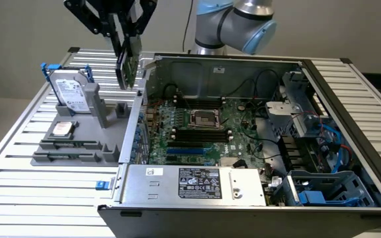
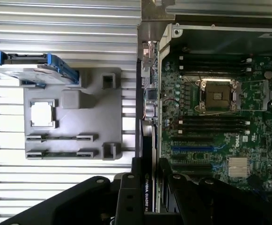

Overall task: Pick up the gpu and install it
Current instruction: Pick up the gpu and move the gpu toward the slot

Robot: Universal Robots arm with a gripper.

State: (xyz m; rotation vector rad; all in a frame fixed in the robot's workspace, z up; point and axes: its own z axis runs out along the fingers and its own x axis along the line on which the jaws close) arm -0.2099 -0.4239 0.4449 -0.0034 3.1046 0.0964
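Hangs high over a side wall of the open case (image 1: 230, 74), by the grey holder (image 1: 78, 151). Clamps the hand (image 1: 128, 47) on the gpu (image 1: 129, 69), upright, well above the surface (image 1: 18, 193). Cropped at its top in the exterior view; card's face hard to make out.
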